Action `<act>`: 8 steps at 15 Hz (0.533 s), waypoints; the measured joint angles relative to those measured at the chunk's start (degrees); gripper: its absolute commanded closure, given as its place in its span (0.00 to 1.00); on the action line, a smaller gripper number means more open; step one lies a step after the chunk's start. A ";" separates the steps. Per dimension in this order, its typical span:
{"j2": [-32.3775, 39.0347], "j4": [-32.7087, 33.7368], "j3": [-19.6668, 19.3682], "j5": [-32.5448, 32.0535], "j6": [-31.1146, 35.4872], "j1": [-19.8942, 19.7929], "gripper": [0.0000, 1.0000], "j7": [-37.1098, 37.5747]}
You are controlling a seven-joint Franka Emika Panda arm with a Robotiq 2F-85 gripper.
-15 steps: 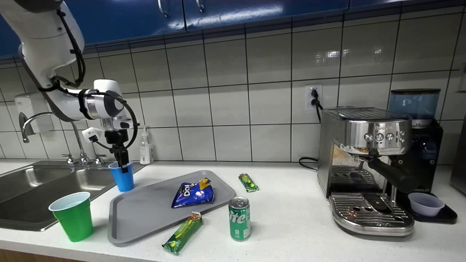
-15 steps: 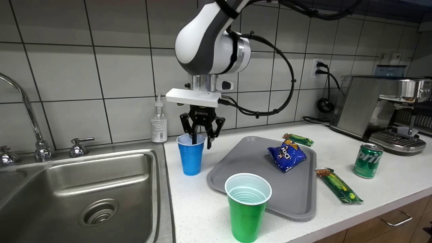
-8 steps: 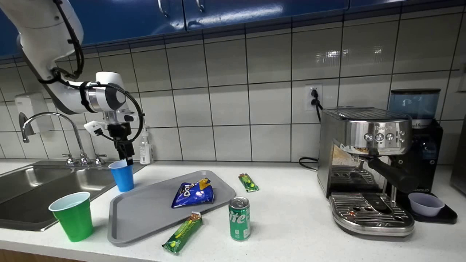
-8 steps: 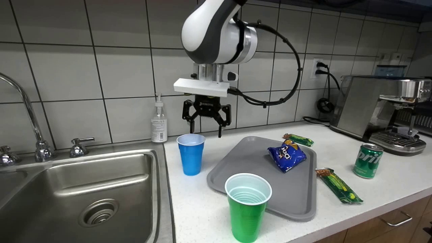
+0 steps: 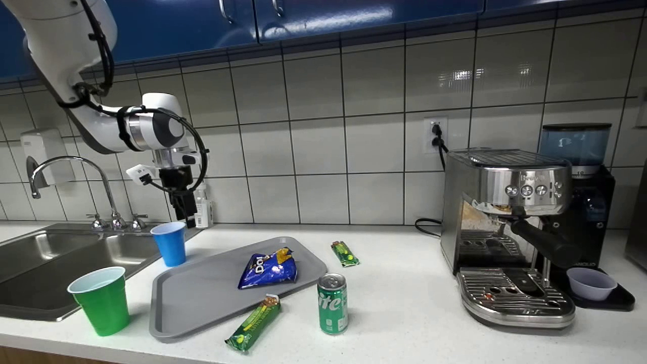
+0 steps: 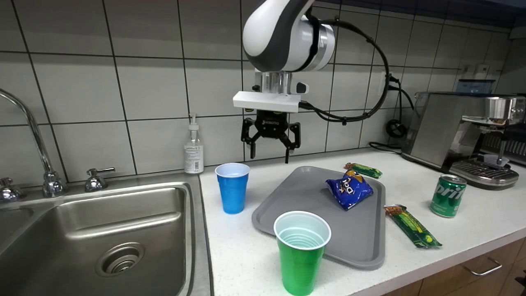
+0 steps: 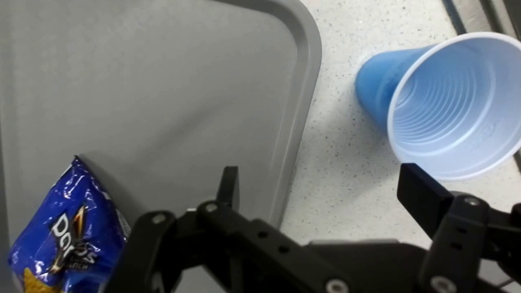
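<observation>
My gripper [image 6: 270, 156] is open and empty, pointing down. It hangs above the counter between the blue cup [image 6: 233, 191] and the grey tray [image 6: 287, 205], touching neither. The blue cup stands upright on the counter beside the sink. In the wrist view the gripper's fingers [image 7: 319, 171] spread wide, one over the tray [image 7: 163, 81] and one by the rim of the blue cup [image 7: 439, 101]. The cup's visible inside looks empty. A blue Doritos bag [image 6: 349, 190] lies on the tray, also in the wrist view [image 7: 73, 232]. A green cup [image 6: 302, 267] stands upright at the tray's near corner.
Two green snack bars [image 5: 255, 323] [image 5: 344, 254] and a Sprite can [image 5: 332, 306] are on the counter. The sink [image 6: 123, 222] and a faucet [image 6: 37, 135] lie beside the blue cup. A soap bottle [image 6: 193, 152] stands by the wall. A coffee machine [image 5: 510, 227] stands farther along.
A second ago one finger was in the blue cup's mouth. My gripper has since opened wider, risen off the cup and moved sideways toward the tray. The cup has stayed in place.
</observation>
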 measured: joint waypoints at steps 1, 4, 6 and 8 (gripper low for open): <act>-0.32 -0.63 -0.36 0.10 -0.03 -0.22 0.00 0.00; -0.89 -2.05 -1.48 0.45 -0.11 -1.29 0.00 0.08; -0.93 -2.50 -2.35 0.81 -0.34 -2.12 0.00 0.17; -0.93 -2.82 -3.26 1.42 -0.89 -2.90 0.00 0.29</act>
